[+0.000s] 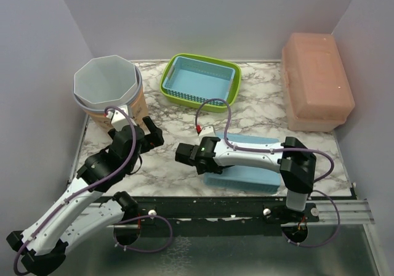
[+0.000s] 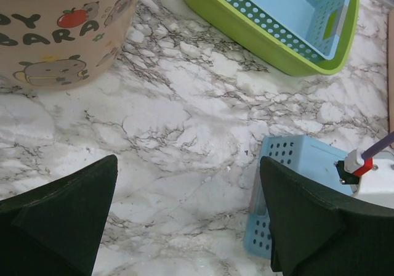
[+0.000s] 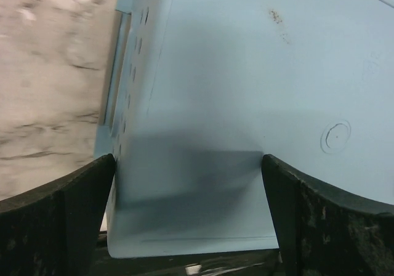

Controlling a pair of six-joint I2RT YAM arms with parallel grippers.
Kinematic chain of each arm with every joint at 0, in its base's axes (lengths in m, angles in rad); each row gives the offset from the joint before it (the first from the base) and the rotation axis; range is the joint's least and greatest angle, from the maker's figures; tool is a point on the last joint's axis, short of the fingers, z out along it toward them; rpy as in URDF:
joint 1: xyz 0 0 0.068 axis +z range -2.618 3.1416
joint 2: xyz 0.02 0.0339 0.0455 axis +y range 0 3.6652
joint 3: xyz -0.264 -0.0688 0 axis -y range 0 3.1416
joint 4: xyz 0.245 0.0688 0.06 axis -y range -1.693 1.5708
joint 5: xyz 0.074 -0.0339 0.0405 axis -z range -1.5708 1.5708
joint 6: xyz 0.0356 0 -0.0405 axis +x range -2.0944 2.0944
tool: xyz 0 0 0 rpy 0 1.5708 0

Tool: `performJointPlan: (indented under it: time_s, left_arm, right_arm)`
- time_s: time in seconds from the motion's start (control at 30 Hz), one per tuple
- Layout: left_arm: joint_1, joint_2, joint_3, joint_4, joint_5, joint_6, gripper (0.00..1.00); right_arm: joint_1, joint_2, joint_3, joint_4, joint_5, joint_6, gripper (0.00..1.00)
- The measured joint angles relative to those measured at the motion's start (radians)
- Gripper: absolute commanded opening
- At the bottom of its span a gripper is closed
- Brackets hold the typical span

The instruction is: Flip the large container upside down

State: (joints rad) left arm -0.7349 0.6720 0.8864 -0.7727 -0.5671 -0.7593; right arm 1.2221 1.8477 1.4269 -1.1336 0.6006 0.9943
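Observation:
A light blue perforated container point(image 1: 243, 178) lies bottom up on the marble table near the front, under my right arm. Its flat underside point(image 3: 246, 73) fills the right wrist view. My right gripper point(image 1: 184, 153) is open just over its left end, fingers spread with the blue surface showing between them, holding nothing. My left gripper point(image 1: 154, 137) is open and empty above the bare marble left of the container, whose corner point(image 2: 289, 159) shows beside its right finger point(image 2: 320, 220).
A beige cartoon-print bucket point(image 1: 108, 88) stands at the back left. A green basket point(image 1: 198, 82) with a blue basket nested inside sits at back centre. A large pink lidded box point(image 1: 315, 82) stands at the right. Grey walls enclose the table.

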Motion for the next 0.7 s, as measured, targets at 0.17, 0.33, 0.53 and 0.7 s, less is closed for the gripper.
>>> performJointPlan:
  time_s: [0.17,0.33,0.53,0.7]
  left_arm:
    - [0.000,0.023,0.000,0.009,0.002,0.000,0.99]
    - [0.000,0.042,-0.001,0.027,0.006,0.000,0.99]
    - [0.000,0.058,-0.004,0.057,0.022,-0.001,0.99]
    - [0.000,0.082,-0.004,0.076,0.032,0.000,0.99]
  right_arm:
    - [0.001,-0.069,-0.164,-0.039,0.071,-0.001,1.00]
    - [0.000,-0.229,-0.344,-0.030,0.073,-0.031,1.00]
    - [0.000,-0.333,-0.356,0.014,0.059,-0.078,1.00]
    - [0.017,-0.273,-0.253,0.074,0.021,-0.114,1.00]
